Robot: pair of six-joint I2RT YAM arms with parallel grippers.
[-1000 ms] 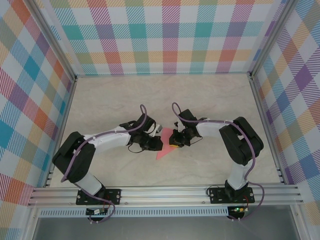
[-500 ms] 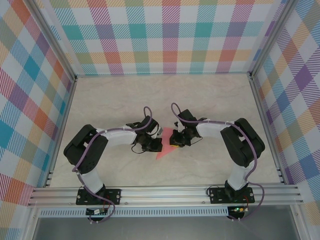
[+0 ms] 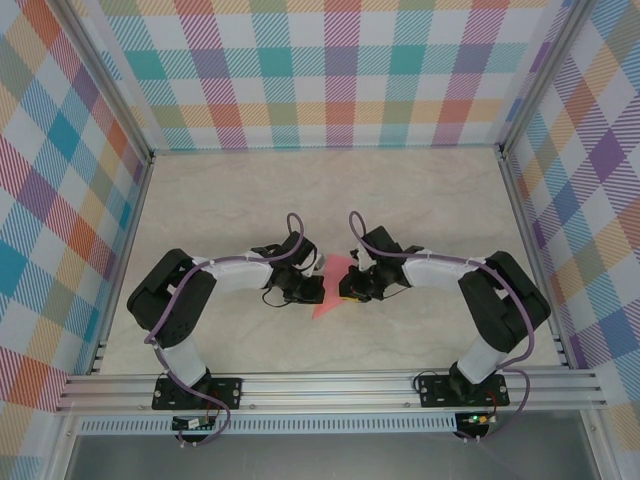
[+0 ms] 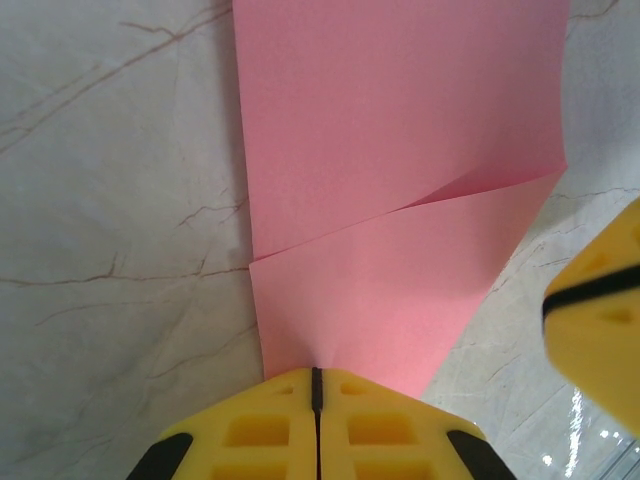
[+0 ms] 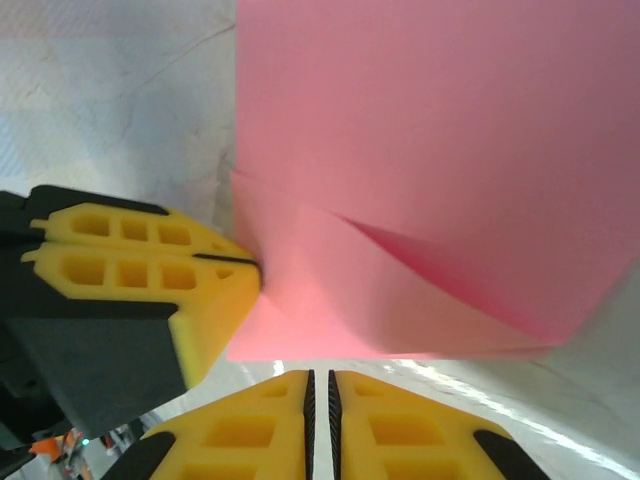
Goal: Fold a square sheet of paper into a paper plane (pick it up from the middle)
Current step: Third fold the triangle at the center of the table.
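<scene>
The square sheet of paper (image 3: 326, 302) lies salmon-pink on the table between my two grippers, folded over with a slanting crease and a raised flap (image 4: 400, 150) (image 5: 420, 150). My left gripper (image 3: 314, 290) (image 4: 316, 372) is shut on the sheet's near-left edge, and the paper dimples at its tips. In the right wrist view that left gripper (image 5: 255, 268) pinches the sheet's left side. My right gripper (image 3: 346, 289) (image 5: 320, 375) is slightly open with nothing in it, its tips just short of the sheet's edge. One of its yellow fingers (image 4: 600, 300) shows beside the sheet. A paper plane is out of view.
Pale marbled tabletop (image 3: 250, 200) surrounds the sheet. Aluminium rails run along the near edge (image 3: 330, 385) and both sides, and checked walls (image 3: 330, 70) enclose the table.
My left gripper has closed the last bit onto the sheet's edge, and its arm has drawn in. The right arm's elbow swung outward and its gripper shifted slightly nearer.
</scene>
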